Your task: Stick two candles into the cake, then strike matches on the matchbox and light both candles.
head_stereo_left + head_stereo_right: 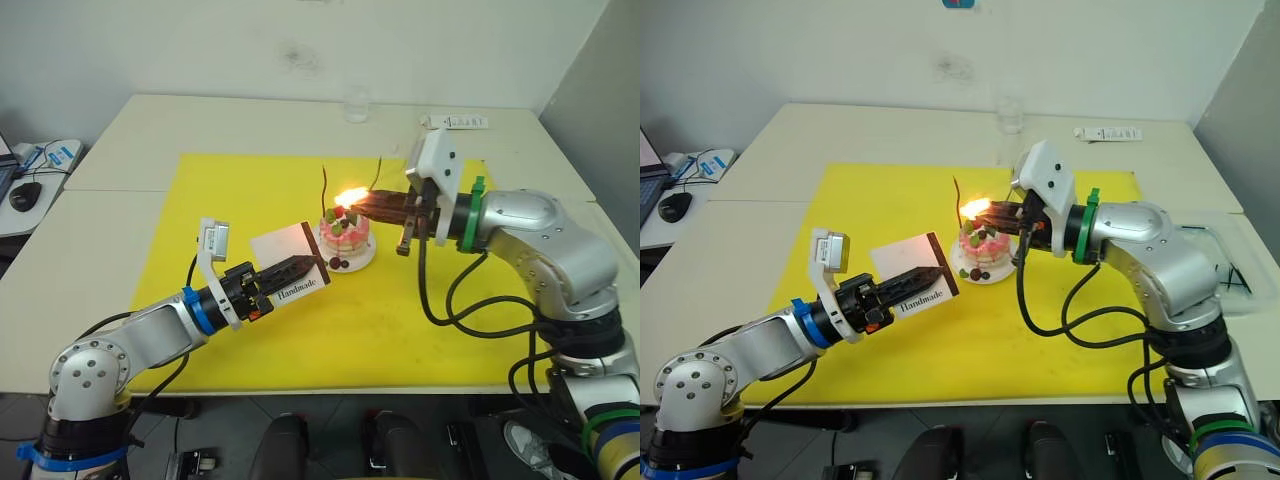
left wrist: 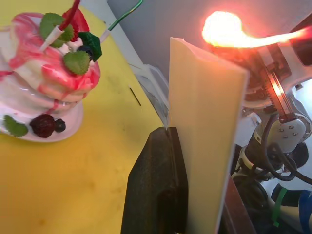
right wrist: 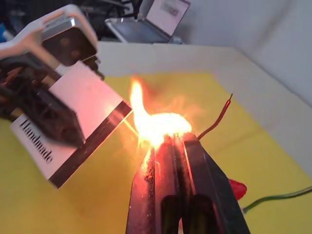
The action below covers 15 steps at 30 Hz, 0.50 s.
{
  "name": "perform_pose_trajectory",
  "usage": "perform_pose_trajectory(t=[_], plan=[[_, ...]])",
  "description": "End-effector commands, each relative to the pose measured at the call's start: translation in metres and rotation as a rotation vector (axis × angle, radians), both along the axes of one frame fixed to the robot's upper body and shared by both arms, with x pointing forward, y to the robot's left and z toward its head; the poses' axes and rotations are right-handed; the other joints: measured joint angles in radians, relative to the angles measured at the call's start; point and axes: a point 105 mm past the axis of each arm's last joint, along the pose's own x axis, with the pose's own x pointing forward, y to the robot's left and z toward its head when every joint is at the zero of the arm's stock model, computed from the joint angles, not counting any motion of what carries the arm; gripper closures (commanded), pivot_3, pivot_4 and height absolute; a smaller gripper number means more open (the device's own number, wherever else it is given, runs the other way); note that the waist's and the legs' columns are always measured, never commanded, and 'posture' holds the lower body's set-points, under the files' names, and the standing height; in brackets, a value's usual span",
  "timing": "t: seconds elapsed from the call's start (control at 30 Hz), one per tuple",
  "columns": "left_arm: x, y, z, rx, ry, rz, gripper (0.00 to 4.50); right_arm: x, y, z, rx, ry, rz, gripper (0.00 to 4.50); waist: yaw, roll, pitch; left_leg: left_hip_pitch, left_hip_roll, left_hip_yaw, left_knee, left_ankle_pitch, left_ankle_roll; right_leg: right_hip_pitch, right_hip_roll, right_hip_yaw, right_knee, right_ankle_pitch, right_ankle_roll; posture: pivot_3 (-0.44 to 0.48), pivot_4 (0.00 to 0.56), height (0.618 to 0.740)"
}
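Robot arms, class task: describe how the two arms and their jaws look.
Both arms are silver-grey with black cables and white wrist camera mounts. The left gripper sits past a blue ring; the right gripper sits past a green ring. Each has two black fingers.

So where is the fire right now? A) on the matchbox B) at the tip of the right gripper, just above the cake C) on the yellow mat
B: the flame burns at the right gripper tip over the cake, while the left gripper holds the matchbox off to the side.
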Motion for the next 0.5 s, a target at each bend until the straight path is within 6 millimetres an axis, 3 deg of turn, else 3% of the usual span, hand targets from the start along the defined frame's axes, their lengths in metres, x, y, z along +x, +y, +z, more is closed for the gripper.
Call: perform_pose_trajectory(t=[0.03, 0.17, 0.5], plan=[[-0.004, 0.005, 0.015, -0.023, -0.058, 0.026, 4.5, 0.014, 0.003, 0.009, 0.039, -0.086, -0.069, 4.49, 0.001, 0.0, 0.0, 0.0, 0.0, 0.0, 0.0, 0.0, 0.0, 0.0, 0.0, 0.0, 0.0, 0.0, 0.0, 0.0, 0.15, 0.74], [-0.004, 0.011, 0.013, -0.014, -0.054, 0.069, 4.5, 0.029, 0.009, 0.009, 0.074, -0.118, -0.133, 4.49, 0.001, 0.0, 0.0, 0.0, -0.001, 0.001, 0.0, 0.0, 0.0, 0.0, 0.0, 0.001, 0.0, 0.0, 0.0, 0.0, 0.15, 0.74], [-0.003, 0.009, 0.014, -0.013, -0.059, 0.069, 4.5, 0.039, 0.025, 0.011, 0.112, -0.138, -0.156, 4.49, 0.0, 0.0, 0.0, 0.0, 0.0, 0.0, 0.0, 0.0, 0.0, 0.0, 0.001, 0.0, 0.001, 0.0, 0.0, 0.0, 0.15, 0.74]])
